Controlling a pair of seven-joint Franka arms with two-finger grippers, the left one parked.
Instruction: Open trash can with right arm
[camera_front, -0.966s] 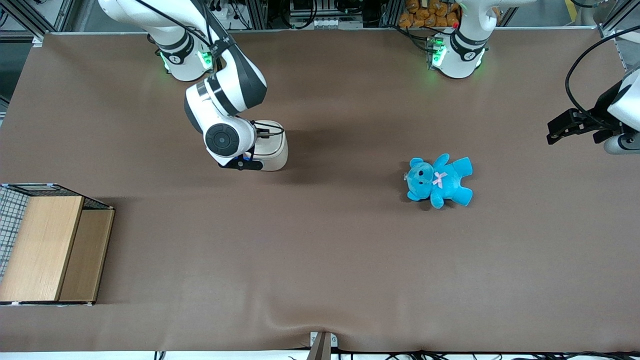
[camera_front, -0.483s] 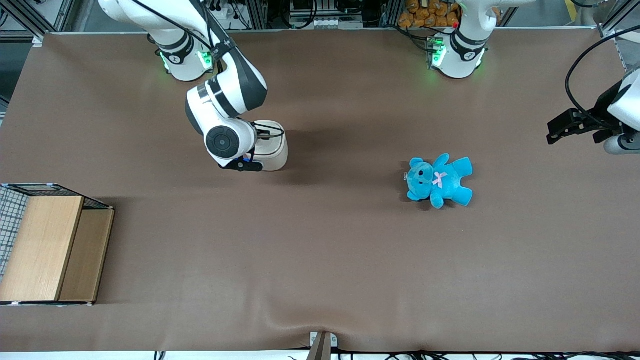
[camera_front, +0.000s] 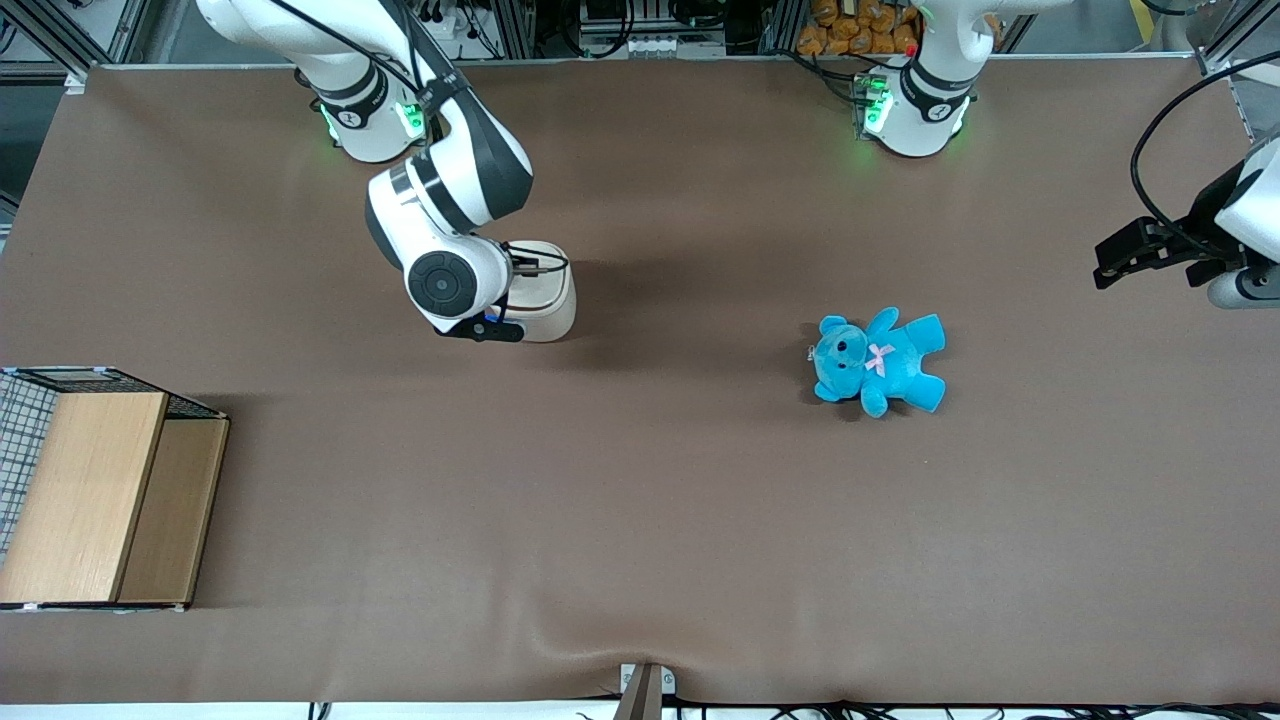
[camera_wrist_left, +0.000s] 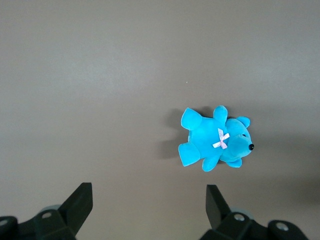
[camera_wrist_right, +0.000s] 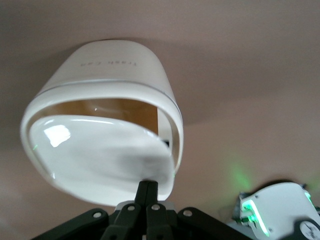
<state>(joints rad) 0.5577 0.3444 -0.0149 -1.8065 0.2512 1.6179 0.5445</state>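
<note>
The cream-white trash can stands on the brown table, partly covered by the right arm's wrist in the front view. In the right wrist view the trash can fills about a third of the picture. Its glossy flat lid is tilted inside the rim, and a brown gap shows along one edge. My gripper is shut with nothing between its fingers. Its joined fingertips touch the lid's near edge.
A blue teddy lies on the table toward the parked arm's end, also in the left wrist view as the teddy. A wooden box with wire mesh sits at the working arm's end, nearer the front camera.
The right arm's wrist has shifted very slightly over the trash can. The trash can, teddy and box have stayed in place.
</note>
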